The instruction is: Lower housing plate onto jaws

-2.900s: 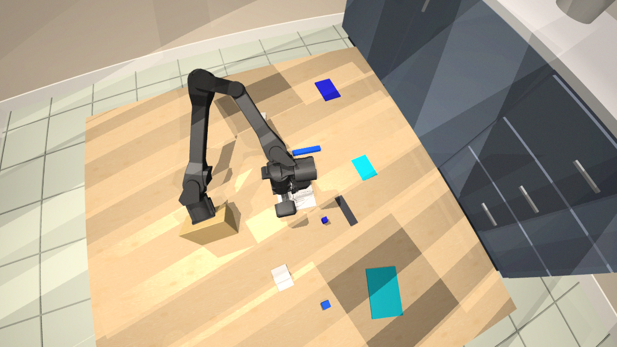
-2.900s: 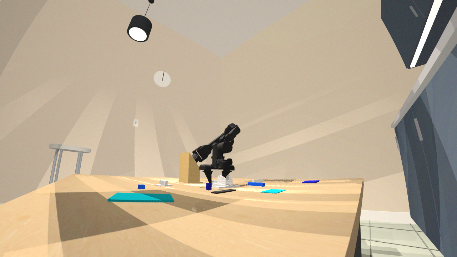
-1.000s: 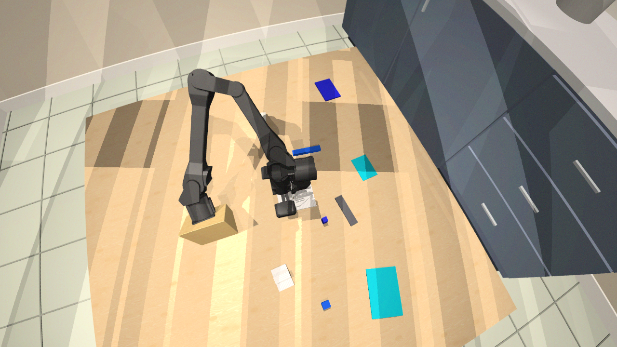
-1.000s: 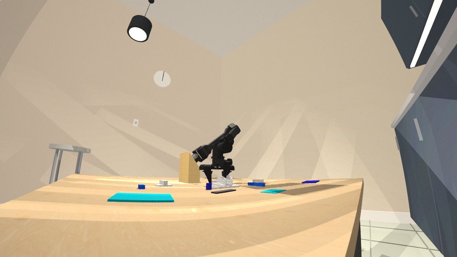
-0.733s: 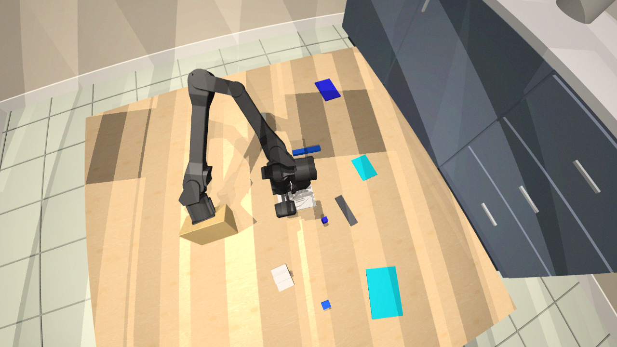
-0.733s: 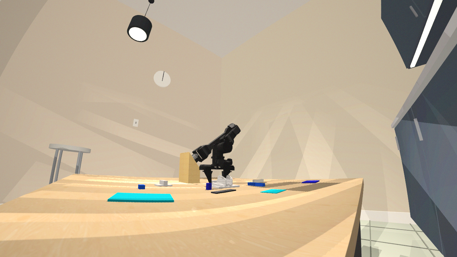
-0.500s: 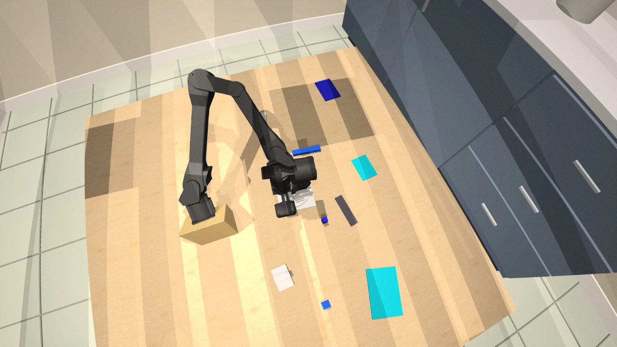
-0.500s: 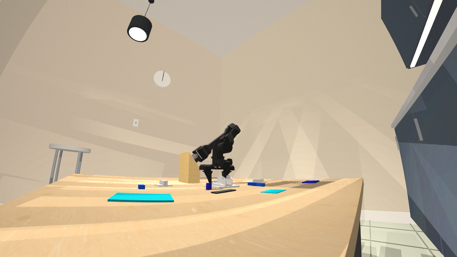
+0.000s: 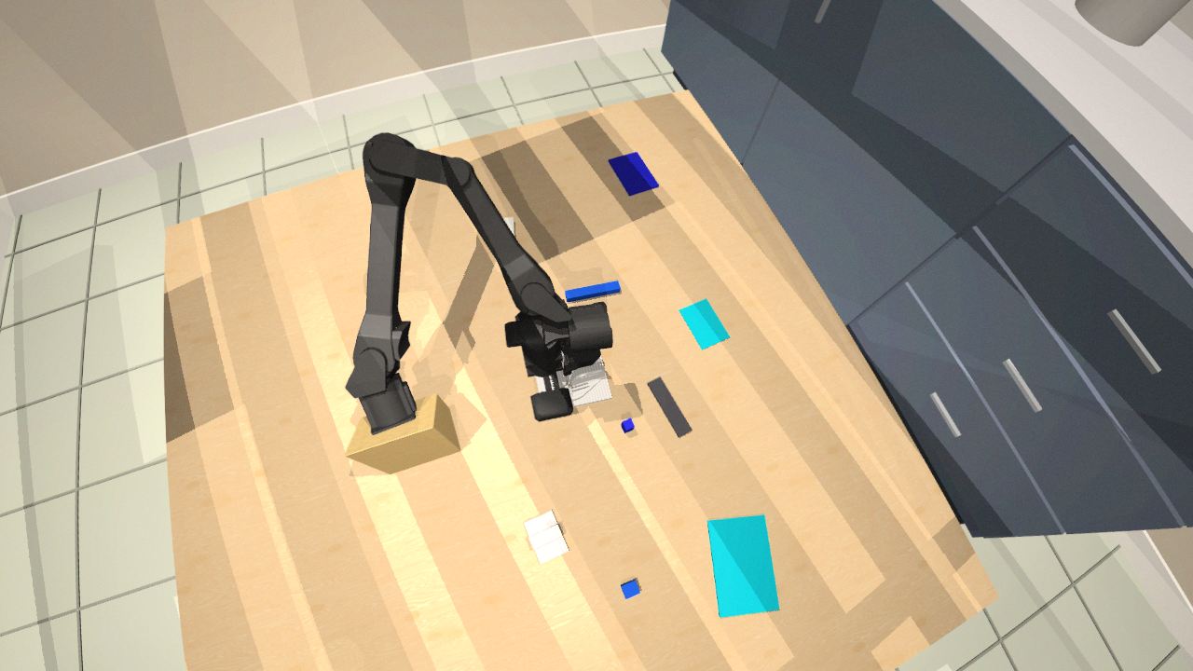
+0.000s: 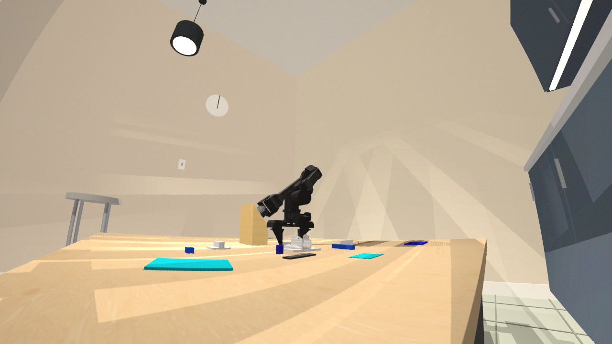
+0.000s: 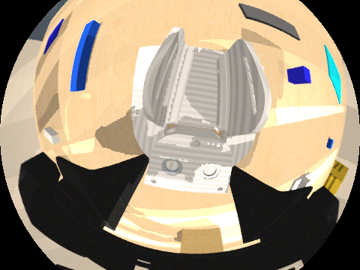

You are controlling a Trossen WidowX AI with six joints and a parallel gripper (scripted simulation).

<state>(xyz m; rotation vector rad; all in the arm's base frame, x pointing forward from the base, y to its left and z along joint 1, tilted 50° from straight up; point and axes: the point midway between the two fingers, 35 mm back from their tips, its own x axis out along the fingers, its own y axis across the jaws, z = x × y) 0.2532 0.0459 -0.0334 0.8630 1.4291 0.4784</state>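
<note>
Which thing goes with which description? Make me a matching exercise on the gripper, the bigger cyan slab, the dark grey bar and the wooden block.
1. gripper
2. bigger cyan slab
3. dark grey bar
4. wooden block

A. beside the small dark blue block
B. open
C. at the arm's base
D. flat on the table, away from the arm

Pairs: 1-B, 2-D, 3-A, 4-C
</note>
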